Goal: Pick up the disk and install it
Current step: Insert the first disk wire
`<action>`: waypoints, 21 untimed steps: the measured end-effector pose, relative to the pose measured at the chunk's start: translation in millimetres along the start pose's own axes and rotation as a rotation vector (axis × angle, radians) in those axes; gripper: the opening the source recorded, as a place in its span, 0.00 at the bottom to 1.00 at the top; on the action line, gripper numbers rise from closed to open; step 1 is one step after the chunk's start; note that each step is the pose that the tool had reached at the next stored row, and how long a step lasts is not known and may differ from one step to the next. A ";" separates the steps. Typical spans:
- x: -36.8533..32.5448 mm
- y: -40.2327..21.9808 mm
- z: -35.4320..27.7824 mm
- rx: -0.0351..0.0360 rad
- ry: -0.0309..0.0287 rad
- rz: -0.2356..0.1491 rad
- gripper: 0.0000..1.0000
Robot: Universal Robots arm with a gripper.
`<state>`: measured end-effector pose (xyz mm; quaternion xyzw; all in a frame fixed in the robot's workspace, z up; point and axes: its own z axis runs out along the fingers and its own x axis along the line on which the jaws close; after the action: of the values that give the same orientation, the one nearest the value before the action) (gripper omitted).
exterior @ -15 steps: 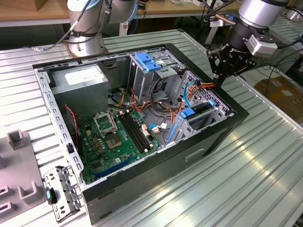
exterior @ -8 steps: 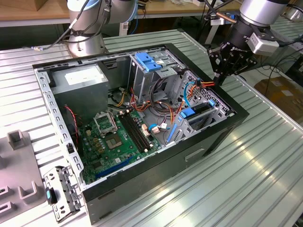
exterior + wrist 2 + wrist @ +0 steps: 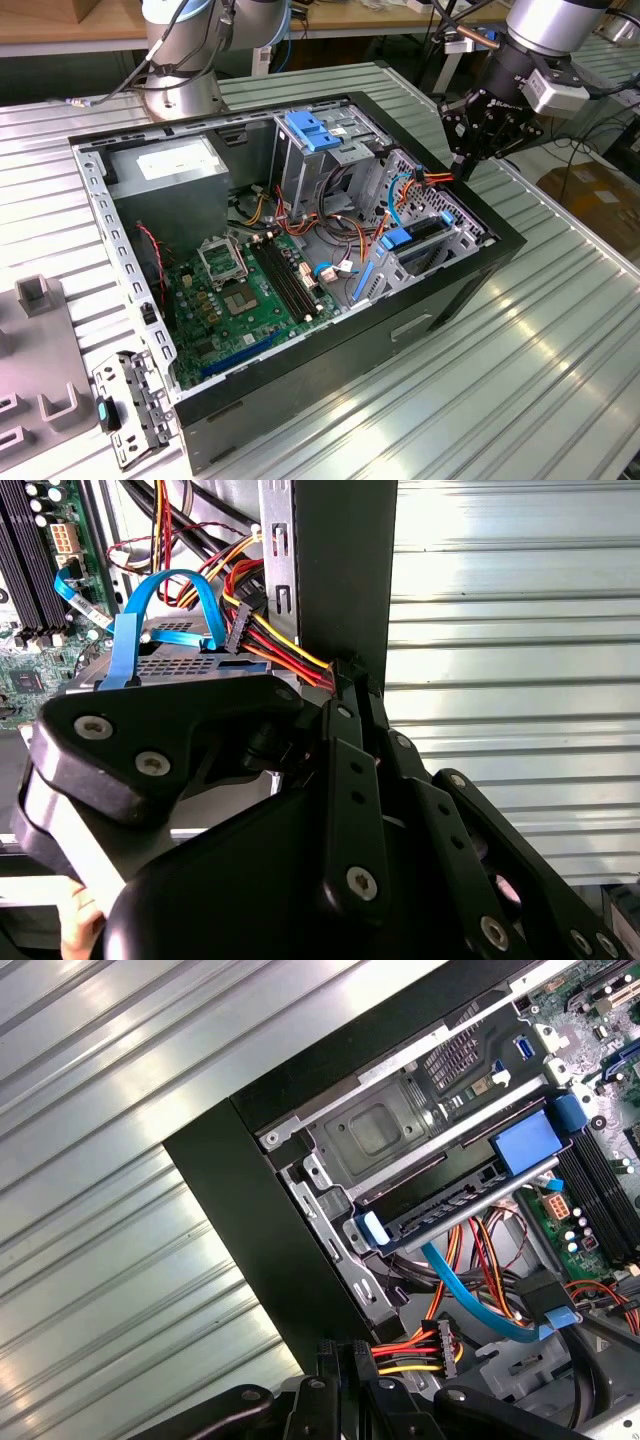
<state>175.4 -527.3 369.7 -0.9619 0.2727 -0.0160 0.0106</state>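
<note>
Seemingly the pick-up and the seating are done: the disk (image 3: 422, 235) sits inside the lower drive cage at the corner of the open computer case (image 3: 470, 285) on the exterior view's right, with blue side rails at either edge. In the first wrist view it shows end-on (image 3: 455, 1205) between two blue tabs. A blue data cable (image 3: 125, 655) loops down to its rear. The gripper (image 3: 463, 168) hovers over the case rim just beside that cage. In the second wrist view its fingers come together at the tip, apparently pinched on the red, yellow and orange wires of the power cable (image 3: 285, 652), a little behind its black plug (image 3: 237, 633). That plug hangs clear of the disk, so I judge the wiring to be what is left of the installation. As for writing, little offers itself: the disk's own label is hidden in the cage, and the white sticker (image 3: 175, 160) on the grey power supply box (image 3: 170, 210) carries print too small to read. A bare blue bracket (image 3: 318, 130) lies on top of the upper cage, well apart from the gripper.
</note>
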 end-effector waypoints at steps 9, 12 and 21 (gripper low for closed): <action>-0.5 0.3 -0.1 -0.0018 0.0020 0.066 0.17; -3.3 2.0 -0.2 -0.0017 0.0020 0.068 0.17; -8.4 5.2 -0.4 -0.0029 0.0033 0.115 0.17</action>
<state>165.6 -527.3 369.7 -0.9446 0.3277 -0.0166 0.0096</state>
